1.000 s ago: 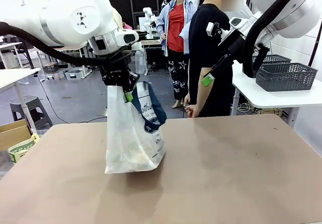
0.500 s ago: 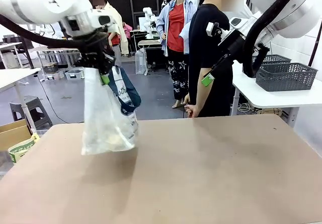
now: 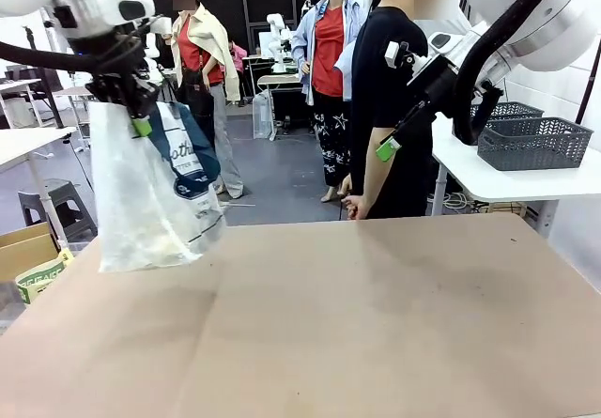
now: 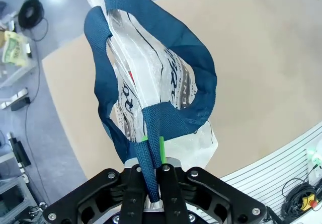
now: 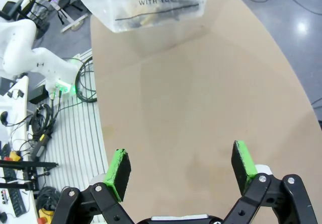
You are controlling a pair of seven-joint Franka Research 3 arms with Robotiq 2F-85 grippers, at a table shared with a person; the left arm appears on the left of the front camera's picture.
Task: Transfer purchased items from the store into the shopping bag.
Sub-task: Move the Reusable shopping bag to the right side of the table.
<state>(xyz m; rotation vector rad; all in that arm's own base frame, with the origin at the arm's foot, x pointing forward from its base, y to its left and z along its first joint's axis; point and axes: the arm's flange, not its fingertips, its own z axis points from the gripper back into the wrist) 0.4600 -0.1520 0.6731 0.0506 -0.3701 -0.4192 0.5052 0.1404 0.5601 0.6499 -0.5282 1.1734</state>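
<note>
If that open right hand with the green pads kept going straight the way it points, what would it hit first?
Most likely the bare brown tabletop: the right hand looks down at it with nothing between its fingers. The translucent white plastic bag hangs farther ahead, though depth is hard to judge.

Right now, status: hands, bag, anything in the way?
Left hand shut on bag strap, bag hanging above table's left edge. Right hand open, holding nothing. Nothing in the way.
</note>
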